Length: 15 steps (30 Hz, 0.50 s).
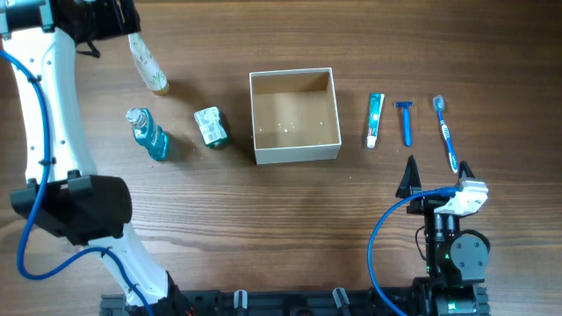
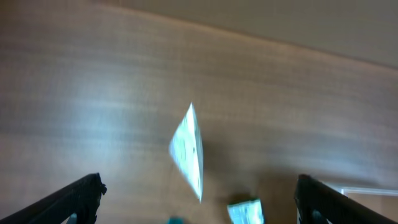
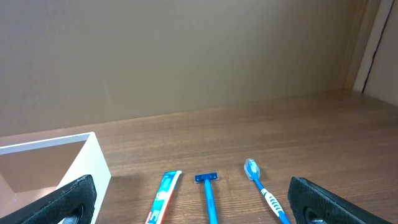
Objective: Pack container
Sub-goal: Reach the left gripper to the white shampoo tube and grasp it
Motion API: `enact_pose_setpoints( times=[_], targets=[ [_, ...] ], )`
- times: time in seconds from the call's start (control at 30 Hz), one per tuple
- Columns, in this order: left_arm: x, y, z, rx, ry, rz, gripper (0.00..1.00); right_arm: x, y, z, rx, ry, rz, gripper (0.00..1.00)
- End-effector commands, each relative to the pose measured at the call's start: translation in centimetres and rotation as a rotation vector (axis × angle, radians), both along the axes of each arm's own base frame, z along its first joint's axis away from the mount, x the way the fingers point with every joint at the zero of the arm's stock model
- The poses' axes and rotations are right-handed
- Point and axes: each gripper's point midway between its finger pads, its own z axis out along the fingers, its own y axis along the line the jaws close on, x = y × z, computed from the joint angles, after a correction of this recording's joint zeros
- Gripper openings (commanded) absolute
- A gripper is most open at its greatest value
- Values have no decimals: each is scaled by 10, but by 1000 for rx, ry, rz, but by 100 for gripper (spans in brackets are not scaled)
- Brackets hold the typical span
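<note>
The container [image 1: 294,151], a white square box with a tan inside, stands open at the table's middle; nothing shows inside it. Left of it lie a pale tube [image 1: 147,63], a blue bottle [image 1: 147,133] and a small green packet [image 1: 210,126]. Right of it lie a toothpaste tube [image 1: 375,119], a blue razor [image 1: 405,121] and a blue toothbrush [image 1: 446,132]. My left gripper [image 1: 118,22] is open and empty above the pale tube [image 2: 188,149]; that view is blurred. My right gripper [image 1: 435,178] is open and empty, just in front of the toothpaste [image 3: 163,199], razor [image 3: 208,193] and toothbrush [image 3: 261,186].
The container's white corner [image 3: 93,168] shows at the left of the right wrist view. The left arm's white links [image 1: 61,132] run along the table's left side. A blue cable [image 1: 382,237] loops by the right arm's base.
</note>
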Motion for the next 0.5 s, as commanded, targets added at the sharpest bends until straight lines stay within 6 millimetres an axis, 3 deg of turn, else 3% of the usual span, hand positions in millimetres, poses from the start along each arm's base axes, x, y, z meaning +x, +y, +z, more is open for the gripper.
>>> enact_pose_setpoints(
  times=[0.0,0.1,0.27,0.47],
  targets=[
    [21,-7,5,-19,-64,-23,100,0,0,1,-3,-4,3,100],
    [30,-7,-9,-6,-50,-27,100,0,0,1,-3,-4,3,100],
    [37,-4,-51,-13,40,-12,100,0,0,1,-3,-5,3,100],
    [44,-17,-80,-20,95,-36,100,0,0,1,-3,-4,3,100]
  ],
)
